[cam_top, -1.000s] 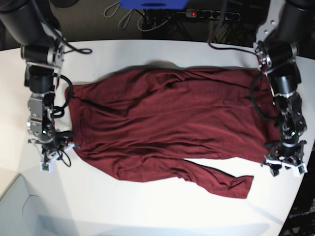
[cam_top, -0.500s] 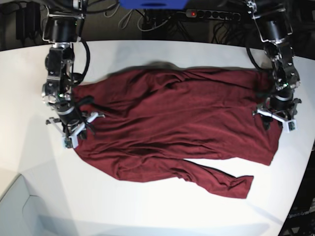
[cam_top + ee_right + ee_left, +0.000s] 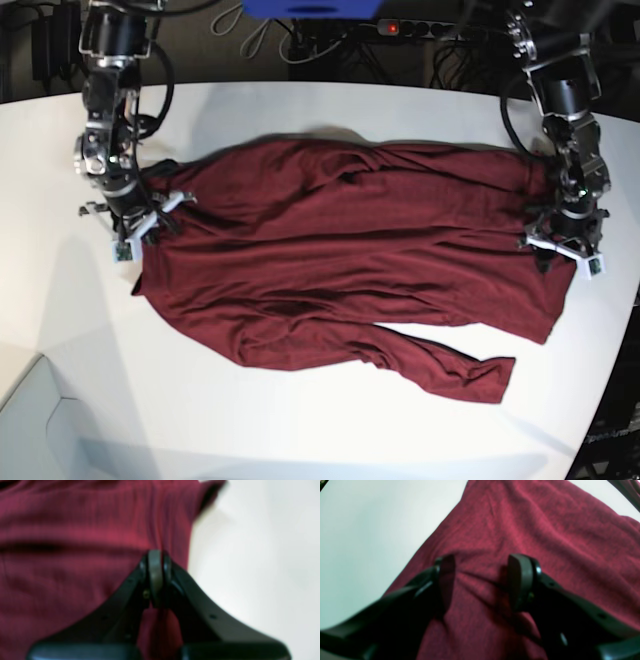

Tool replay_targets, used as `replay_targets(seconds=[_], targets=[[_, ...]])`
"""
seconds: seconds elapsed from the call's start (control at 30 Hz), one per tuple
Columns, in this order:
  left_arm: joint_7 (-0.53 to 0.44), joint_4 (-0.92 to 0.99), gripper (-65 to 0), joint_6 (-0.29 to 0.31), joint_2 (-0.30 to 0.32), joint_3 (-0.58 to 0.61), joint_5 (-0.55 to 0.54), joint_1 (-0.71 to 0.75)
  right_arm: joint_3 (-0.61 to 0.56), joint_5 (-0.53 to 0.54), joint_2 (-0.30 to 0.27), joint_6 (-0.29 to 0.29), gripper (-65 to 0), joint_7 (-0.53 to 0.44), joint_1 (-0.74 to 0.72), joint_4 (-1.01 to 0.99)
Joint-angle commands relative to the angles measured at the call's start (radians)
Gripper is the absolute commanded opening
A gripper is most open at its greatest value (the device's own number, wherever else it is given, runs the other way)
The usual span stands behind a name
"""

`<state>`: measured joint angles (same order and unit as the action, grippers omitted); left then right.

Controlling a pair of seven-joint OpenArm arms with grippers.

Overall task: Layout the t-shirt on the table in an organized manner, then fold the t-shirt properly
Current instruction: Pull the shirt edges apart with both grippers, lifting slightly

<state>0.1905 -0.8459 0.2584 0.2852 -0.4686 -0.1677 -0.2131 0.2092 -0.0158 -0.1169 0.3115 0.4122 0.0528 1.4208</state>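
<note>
Base view: the shirt (image 3: pixel 350 260) lies spread across the middle of the white worktop (image 3: pixel 300 430), one sleeve trailing along its near edge. Left gripper (image 3: pixel 480 582) sits over the shirt's edge, jaws parted, cloth between them ungrasped. Right gripper (image 3: pixel 155 577) at the opposite end is clenched; whether it pinches fabric is unclear.

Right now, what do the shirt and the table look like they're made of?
The shirt looks like thin, soft knit fabric, matte maroon: it wrinkles and drapes flat, and the left wrist view shows a fine heathered weave. The table looks like a hard, smooth white board, perhaps laminate, with a faint sheen; the exact material can't be told.
</note>
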Motion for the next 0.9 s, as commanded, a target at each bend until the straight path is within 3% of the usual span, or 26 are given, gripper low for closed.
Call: replay_targets(seconds=[0.0,0.23,0.57,0.77,0.87], targets=[[0.031,-0.003,-32.3,-0.006,0.009,0.0,0.004,-0.016,0.003,0.01,-0.008,-0.001,-65.0,-0.023,0.006,0.048],[0.031,-0.011,-32.3,-0.006,0.009,0.0,0.004,-0.026,0.005,0.01,-0.007,-0.001,-65.0,-0.023,0.131,0.09],[0.04,-0.223,-32.3,-0.011,-0.016,0.0,0.003,-0.026,0.006,0.009,-0.01,-0.001,-65.0,-0.025,0.292,0.223],[0.033,-0.16,-32.3,-0.011,-0.022,0.006,0.006,-0.026,0.002,0.01,-0.071,0.001,-65.0,0.061,0.318,0.282],[0.031,-0.098,-32.3,-0.011,-0.022,0.006,0.006,-0.026,0.006,0.01,-0.076,0.001,-65.0,0.086,0.319,0.308]])
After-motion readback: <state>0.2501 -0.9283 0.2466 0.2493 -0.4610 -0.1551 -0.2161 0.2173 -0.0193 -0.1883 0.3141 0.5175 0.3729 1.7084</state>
